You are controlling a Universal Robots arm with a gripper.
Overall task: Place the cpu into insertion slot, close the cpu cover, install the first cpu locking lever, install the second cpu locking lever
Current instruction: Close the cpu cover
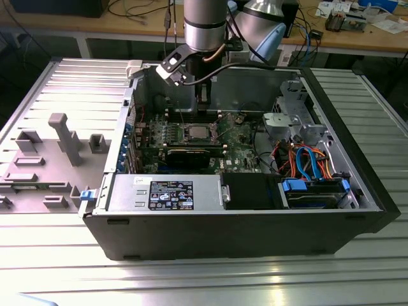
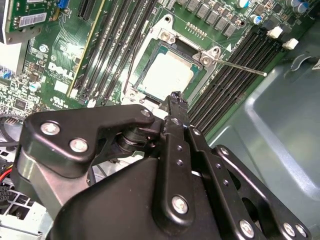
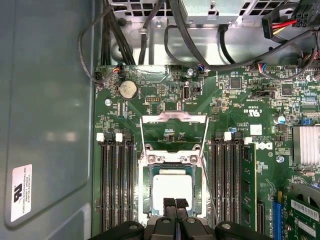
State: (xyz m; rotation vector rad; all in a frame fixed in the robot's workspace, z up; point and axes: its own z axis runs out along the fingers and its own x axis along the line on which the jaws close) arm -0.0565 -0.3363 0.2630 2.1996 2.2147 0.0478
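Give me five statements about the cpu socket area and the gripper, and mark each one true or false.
1. The cpu lies seated in the insertion slot. True.
2. The gripper holds the cpu clear of the board. False: its fingertips are together with nothing between them, over the seated cpu's edge.
3. The cpu cover is shut down over the cpu. False: it is swung back, open, beyond the slot.
4. Long memory slots run along both sides of the insertion slot. True.
5. The computer case lies on its side with its open side up. True.
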